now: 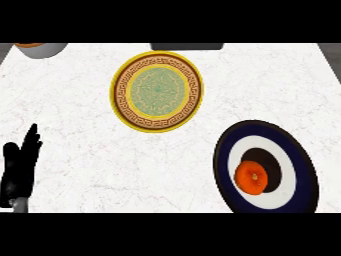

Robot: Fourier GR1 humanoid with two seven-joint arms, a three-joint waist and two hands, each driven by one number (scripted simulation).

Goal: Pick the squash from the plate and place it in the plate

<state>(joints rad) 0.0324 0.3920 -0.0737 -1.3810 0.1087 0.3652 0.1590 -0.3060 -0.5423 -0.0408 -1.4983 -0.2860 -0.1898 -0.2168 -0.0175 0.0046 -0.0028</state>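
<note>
The squash [251, 177], orange and round, lies on the navy plate [230, 150] at the lower right of the frame, resting on the plate's dark centre inside a white ring. The gold plate [123, 70], patterned with a green middle and brown band, sits at upper centre, well apart from the navy plate and carrying nothing. The left hand [19, 167] shows at the lower left edge, fingers straight and pointing up, holding nothing, well apart from both plates. The right hand shows in part, cut off at the upper right edge. A bowl [41, 48] is cut off at the upper left of the white marbled desk [77, 130].
</note>
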